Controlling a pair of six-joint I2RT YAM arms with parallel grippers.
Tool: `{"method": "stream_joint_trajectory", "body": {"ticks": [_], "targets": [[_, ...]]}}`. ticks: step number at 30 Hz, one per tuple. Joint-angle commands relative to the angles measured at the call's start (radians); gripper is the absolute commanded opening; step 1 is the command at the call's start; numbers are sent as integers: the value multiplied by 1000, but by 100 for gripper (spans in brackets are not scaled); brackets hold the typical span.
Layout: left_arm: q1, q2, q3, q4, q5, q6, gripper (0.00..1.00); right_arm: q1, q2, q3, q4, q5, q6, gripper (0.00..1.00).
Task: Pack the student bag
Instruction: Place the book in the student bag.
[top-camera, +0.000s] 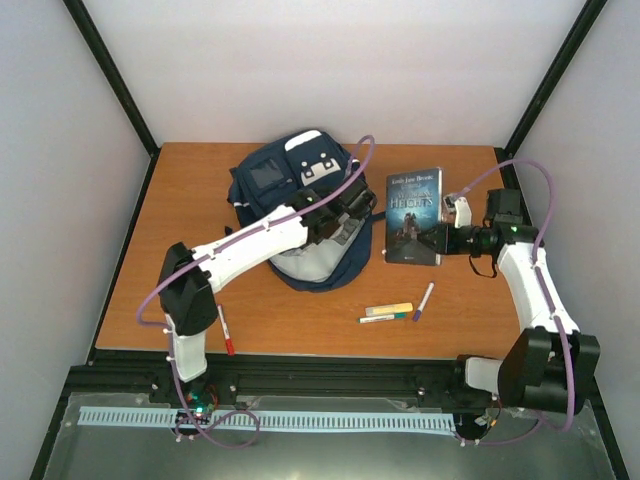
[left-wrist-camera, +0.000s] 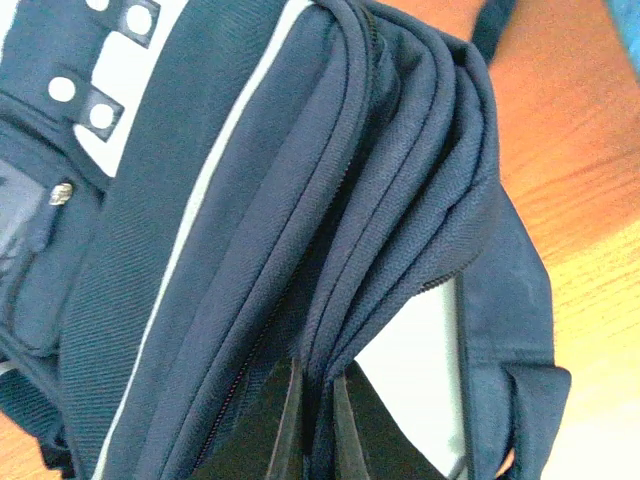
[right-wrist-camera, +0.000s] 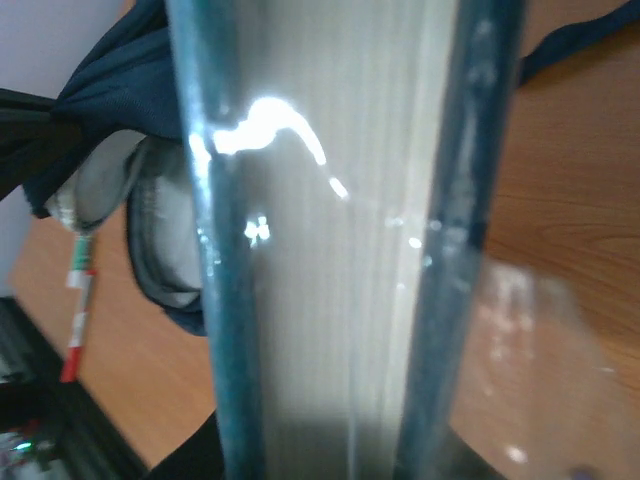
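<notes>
Orange-brown wooden table (top-camera: 480, 310), white walls, black frame rails

Item 1: student bag (top-camera: 275, 180), a large navy blue fabric backpack with white stripes and snap patches. It lies at the far middle of the table, front pockets facing up. Its long axis runs roughly far to near, and the mouth with pale lining points towards the arms. The cloth is soft and slack, so it will likely sag and fold rather than hold a shape. The ridged seam beside the zip looks the surest place to take hold, since a pinch there lifts one lip of the opening.

Item 2: left gripper (left-wrist-camera: 318, 385), dark fingers nipped tight on a fold of bag fabric at the zip edge.

Item 3: right gripper (top-camera: 447, 237), clamped on the right edge of a dark teal paperback book (top-camera: 413, 215). The book is held upright just right of the bag, cover towards the camera. It is stiff, with a glossy cover.

Item 4: loose on the near table:
- red-capped white marker (top-camera: 226, 331)
- purple-tipped white pen (top-camera: 424, 300)
- yellow stick (top-camera: 389, 309)
- green-ended pen (top-camera: 383, 318)
</notes>
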Motion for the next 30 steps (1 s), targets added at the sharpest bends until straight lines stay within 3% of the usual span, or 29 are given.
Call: {"method": "stream_joint_trajectory", "body": {"ticks": [1, 7, 13, 23, 30], "targets": [[-6, -95, 4, 36, -98, -41, 1, -4, 49, 85, -50, -252, 39, 3], [16, -167, -63, 120, -85, -57, 1, 9, 136, 78, -188, -340, 5, 3], [54, -201, -112, 173, -25, -74, 1, 114, 187, 60, -257, -345, -45, 3], [67, -278, -186, 231, 54, -61, 1, 302, 316, 43, -226, -441, -60, 3], [67, -329, -223, 268, 71, -45, 1, 359, 356, 37, -104, -525, 43, 3]]}}
